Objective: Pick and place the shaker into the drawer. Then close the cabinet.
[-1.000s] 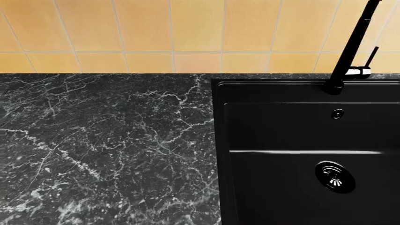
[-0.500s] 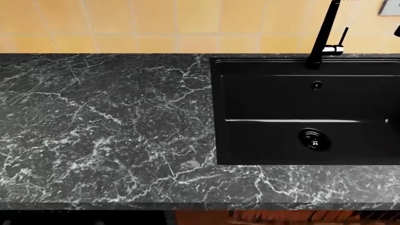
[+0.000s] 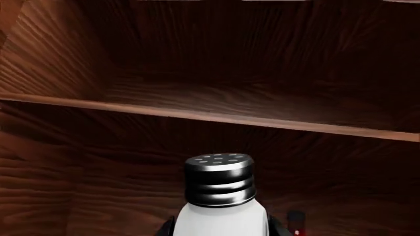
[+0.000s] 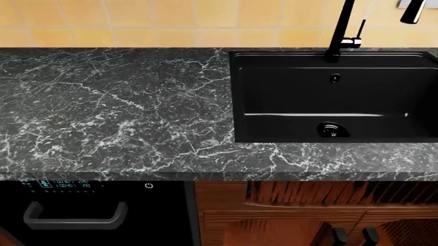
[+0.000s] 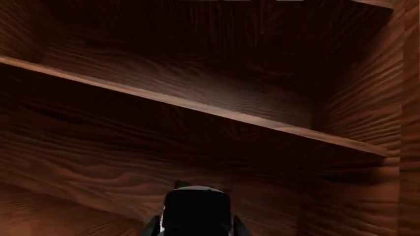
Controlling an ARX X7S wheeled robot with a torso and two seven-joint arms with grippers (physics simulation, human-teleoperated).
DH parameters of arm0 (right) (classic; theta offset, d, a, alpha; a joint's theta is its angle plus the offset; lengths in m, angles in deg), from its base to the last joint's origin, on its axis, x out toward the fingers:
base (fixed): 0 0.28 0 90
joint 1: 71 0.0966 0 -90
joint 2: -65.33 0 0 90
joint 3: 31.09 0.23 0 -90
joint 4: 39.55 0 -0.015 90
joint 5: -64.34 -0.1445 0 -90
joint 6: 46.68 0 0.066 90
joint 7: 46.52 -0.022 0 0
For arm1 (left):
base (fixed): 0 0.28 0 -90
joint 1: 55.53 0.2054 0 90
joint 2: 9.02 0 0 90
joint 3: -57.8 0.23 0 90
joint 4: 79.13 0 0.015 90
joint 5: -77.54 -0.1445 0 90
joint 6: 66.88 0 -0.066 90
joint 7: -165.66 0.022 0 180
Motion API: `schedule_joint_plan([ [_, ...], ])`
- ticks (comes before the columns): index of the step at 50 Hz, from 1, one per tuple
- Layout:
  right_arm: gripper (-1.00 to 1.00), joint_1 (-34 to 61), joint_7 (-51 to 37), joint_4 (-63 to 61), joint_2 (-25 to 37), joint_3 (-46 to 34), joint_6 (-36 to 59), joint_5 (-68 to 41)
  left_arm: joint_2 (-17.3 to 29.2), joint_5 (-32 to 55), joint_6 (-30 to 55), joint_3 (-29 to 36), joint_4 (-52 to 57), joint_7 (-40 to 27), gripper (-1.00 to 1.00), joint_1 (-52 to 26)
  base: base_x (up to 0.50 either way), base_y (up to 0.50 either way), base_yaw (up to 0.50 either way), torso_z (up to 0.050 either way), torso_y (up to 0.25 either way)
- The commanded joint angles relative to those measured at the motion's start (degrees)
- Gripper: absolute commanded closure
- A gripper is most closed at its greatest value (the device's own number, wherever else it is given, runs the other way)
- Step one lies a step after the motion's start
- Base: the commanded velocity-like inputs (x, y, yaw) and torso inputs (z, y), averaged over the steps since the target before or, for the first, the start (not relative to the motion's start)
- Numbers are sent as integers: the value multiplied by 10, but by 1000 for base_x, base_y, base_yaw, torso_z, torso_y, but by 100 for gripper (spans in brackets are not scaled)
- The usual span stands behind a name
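In the left wrist view my left gripper (image 3: 222, 230) is shut on the shaker (image 3: 221, 216), a white bottle with a ribbed silver cap (image 3: 219, 179); dark fingers (image 3: 166, 229) flank its body. Behind it are reddish-brown wooden walls and a shelf board (image 3: 210, 117). In the right wrist view my right gripper (image 5: 196, 227) holds a dark-capped object between its fingers, facing a similar wooden shelf (image 5: 196, 109). In the head view the ribbed drawer front (image 4: 321, 193) sits under the counter in the wooden cabinet (image 4: 226, 220). Neither gripper shows in the head view.
A black marble counter (image 4: 116, 113) holds a black sink (image 4: 335, 97) with a black faucet (image 4: 340, 31). A black dishwasher front (image 4: 89, 210) with a grey handle is at the lower left. Two black handles (image 4: 354, 234) show on the cabinet below. Yellow tiles line the wall.
The head view has pulled back and tilted down: the counter and sink slid up the picture, and the counter's front edge, dishwasher front and wooden cabinet came into view.
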Motion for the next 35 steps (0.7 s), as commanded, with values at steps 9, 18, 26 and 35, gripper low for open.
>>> schedule_joint_plan([
  [9,100,-491,77,-813,-16,19,447,42,256,339,213,60,817,-276,100,490,0,0,0,0,0],
  [18,100,-592,83,-961,1,-16,541,47,346,408,211,27,971,-336,100,611,0,0,0,0,0],
  [26,100,-606,66,-1021,-26,33,585,29,389,474,206,-2,1043,-389,100,664,0,0,0,0,0],
  [35,100,-633,75,-1055,-26,9,586,31,404,515,191,-17,1071,-420,100,704,0,0,0,2,1],
])
